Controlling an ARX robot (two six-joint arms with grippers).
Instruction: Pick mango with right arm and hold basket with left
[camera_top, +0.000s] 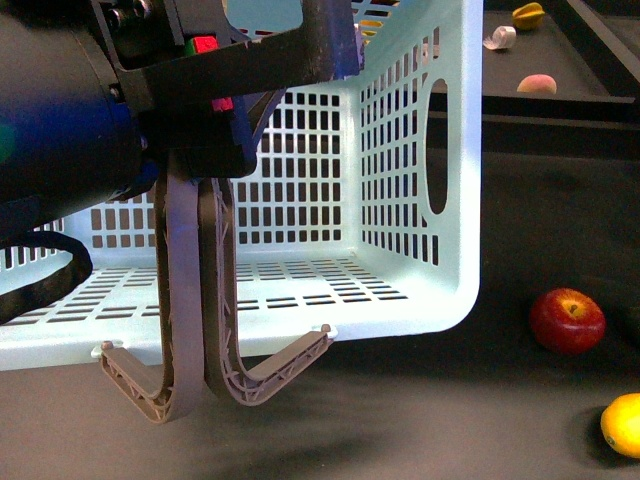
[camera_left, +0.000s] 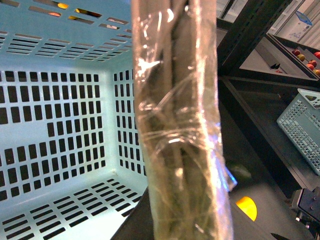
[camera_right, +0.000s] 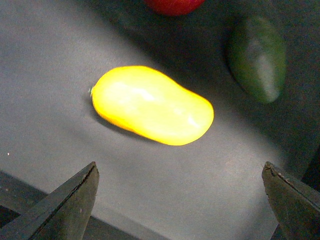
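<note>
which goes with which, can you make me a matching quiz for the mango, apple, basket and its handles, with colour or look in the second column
Column one:
1. mango
2. apple
3. basket
4. handles

Column two:
a. pale turquoise, slotted walls
b. red, round, right of the basket
c. yellow, oval, lying on its side
d. grey-brown, ribbed, bunched together

Pairs: 1-c, 2-b, 3-a, 4-d
</note>
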